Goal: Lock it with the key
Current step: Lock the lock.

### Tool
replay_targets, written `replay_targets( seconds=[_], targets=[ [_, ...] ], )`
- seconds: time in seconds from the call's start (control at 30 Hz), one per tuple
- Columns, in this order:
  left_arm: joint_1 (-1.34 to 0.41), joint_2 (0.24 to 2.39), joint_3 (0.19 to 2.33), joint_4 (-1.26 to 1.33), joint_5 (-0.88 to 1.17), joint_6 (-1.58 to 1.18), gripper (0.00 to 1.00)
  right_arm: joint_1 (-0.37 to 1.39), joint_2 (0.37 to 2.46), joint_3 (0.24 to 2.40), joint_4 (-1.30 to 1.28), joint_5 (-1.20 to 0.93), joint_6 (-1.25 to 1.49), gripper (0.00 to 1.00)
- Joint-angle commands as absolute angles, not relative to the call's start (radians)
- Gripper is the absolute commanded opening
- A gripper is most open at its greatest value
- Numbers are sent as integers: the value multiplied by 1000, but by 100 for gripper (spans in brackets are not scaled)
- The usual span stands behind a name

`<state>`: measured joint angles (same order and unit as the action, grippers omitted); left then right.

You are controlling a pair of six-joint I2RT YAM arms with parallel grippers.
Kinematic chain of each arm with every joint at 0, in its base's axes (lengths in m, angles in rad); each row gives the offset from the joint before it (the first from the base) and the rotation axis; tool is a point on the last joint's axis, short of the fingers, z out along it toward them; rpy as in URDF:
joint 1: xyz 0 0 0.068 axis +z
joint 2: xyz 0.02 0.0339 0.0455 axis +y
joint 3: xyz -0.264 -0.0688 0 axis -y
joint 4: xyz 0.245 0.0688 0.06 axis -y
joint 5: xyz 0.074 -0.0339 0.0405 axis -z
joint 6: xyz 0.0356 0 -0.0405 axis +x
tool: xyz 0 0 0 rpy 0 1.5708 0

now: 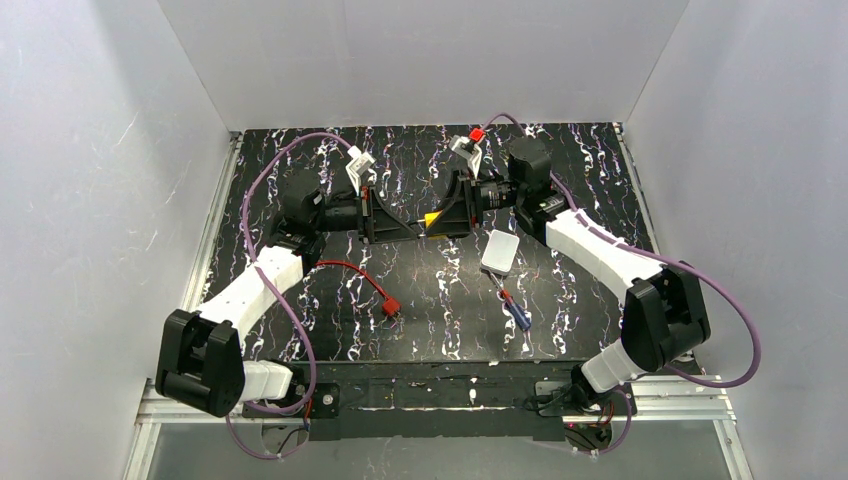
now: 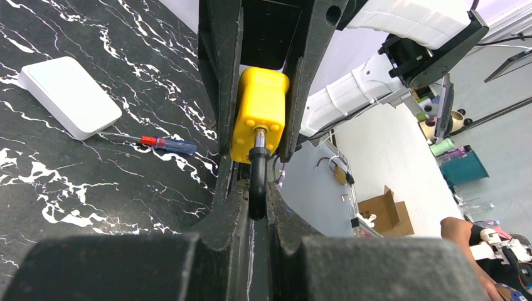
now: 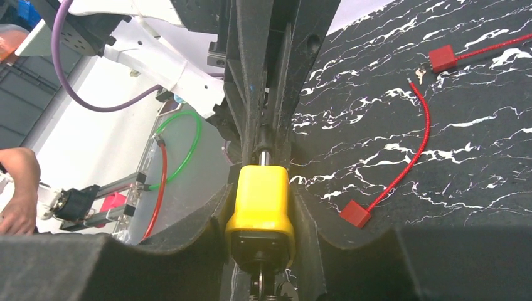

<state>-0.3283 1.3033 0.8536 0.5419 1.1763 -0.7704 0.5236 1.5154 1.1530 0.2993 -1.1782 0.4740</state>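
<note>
On the black marbled table (image 1: pixel 440 300) the two arms meet near the middle. The left gripper (image 2: pixel 256 194) is clamped on the black shackle (image 2: pixel 257 179) of the yellow padlock (image 2: pixel 258 106). The right gripper (image 3: pixel 260 188) is closed against the sides of its body. A white box (image 1: pixel 500 251), a screwdriver (image 1: pixel 514 310) and a red cable (image 1: pixel 365 275) lie nearby.

Place: a robotics lab, with one enclosed test cell.
Enclosure: white panels (image 1: pixel 420 60) walled three sides of a black marbled table (image 1: pixel 440 320).
Mounting: an aluminium rail (image 1: pixel 700 403) ran along the near edge, carrying the left arm (image 1: pixel 250 290) and the right arm (image 1: pixel 600 250).
Cabling: purple cables (image 1: pixel 255 190) looped loosely over the arms.
Beyond the cell: cardboard boxes (image 2: pixel 386 216), a teal bin (image 2: pixel 467 169), a green hose (image 3: pixel 198 138), a red hose (image 3: pixel 163 175) and a person's forearm (image 3: pixel 19 182).
</note>
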Motion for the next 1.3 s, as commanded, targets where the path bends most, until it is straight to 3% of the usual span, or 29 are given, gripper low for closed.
replay_targets(
  seconds=[0.0,0.17,0.3,0.5,0.73,1.0,1.1,1.27],
  targets=[
    [-326,1270,842,578,1171,-750,0,521,1488,1144,441,-1197,555,1],
    [-346,1266,836,581,1145,-718,0,534,1511,1084,735,-1194,805,1],
    [-357,1283,847,580,1129,-717,0,557,1526,1082,774,-1197,832,1],
    [-395,1314,860,580,1117,-752,0,573,1530,1120,661,-1176,728,1],
    [-408,1340,873,580,1104,-755,0,609,1532,1216,273,-1153,427,1],
    [-443,1371,893,580,1096,-757,0,627,1542,1215,301,-1146,463,1],
    [-448,1371,899,581,1075,-751,0,629,1548,1195,384,-1126,562,1],
    [-448,1375,917,581,1056,-737,0,629,1573,1107,808,-1104,910,1]
  ],
)
